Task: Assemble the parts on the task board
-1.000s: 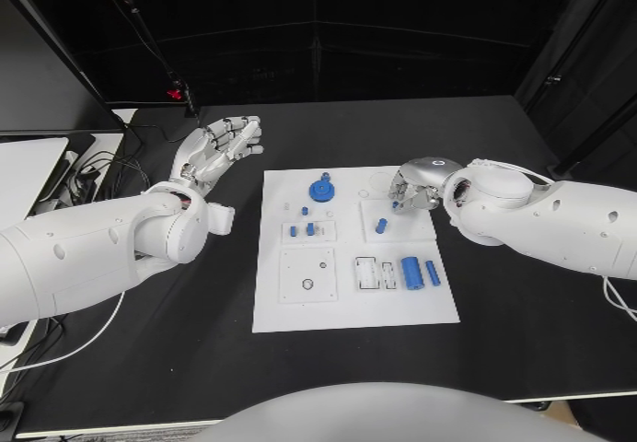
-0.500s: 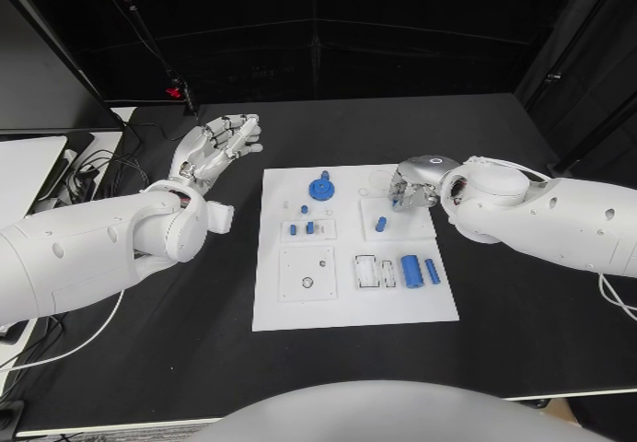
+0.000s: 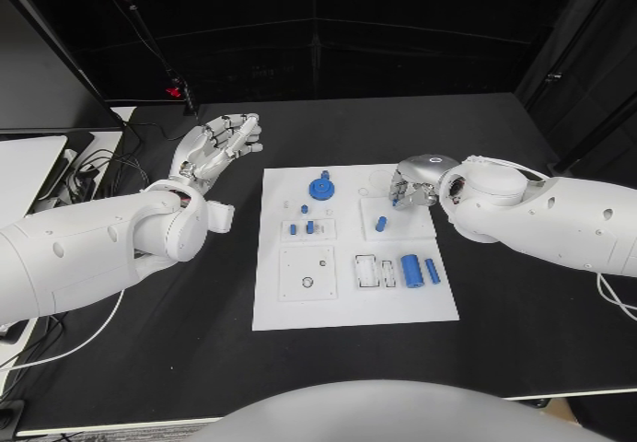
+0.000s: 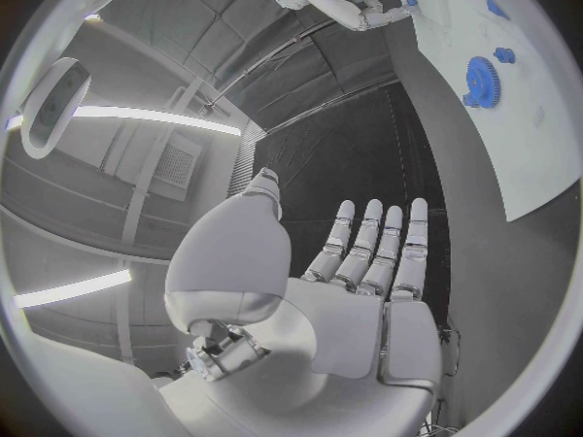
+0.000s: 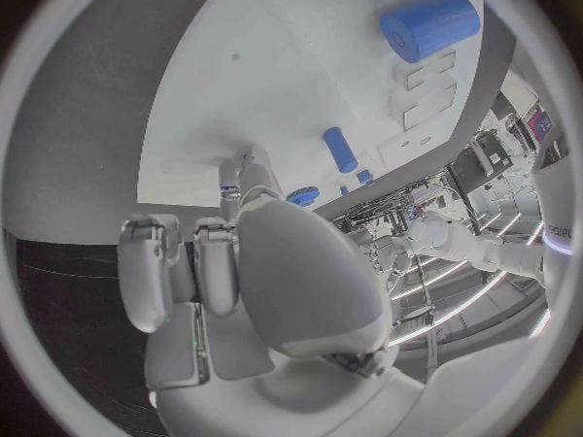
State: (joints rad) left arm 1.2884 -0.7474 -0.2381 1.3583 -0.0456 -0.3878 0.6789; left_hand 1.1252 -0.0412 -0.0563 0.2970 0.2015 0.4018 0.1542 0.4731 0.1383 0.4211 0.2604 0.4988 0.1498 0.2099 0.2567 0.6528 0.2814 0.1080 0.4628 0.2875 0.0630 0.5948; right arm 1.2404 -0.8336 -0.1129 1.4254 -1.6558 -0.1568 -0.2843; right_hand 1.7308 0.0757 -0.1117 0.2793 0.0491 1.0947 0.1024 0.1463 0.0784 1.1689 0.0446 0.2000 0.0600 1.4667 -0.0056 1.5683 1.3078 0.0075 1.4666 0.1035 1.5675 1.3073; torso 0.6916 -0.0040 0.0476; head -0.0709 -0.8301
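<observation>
Edging leftward since earlier: right robot hand (image 3: 417, 189)

— What's catching your eye on those arms?

— Both are wearing smooth white rounded shells, dotted with small dark screw holes. A white cable is trailing off each.

— And past the wrists?

— The left hand (image 3: 219, 145) is mostly white and the right hand (image 3: 414, 184) has a gleaming silver back, fingers (image 4: 379, 252) showing jointed segments with pale pads at the tips.
</observation>
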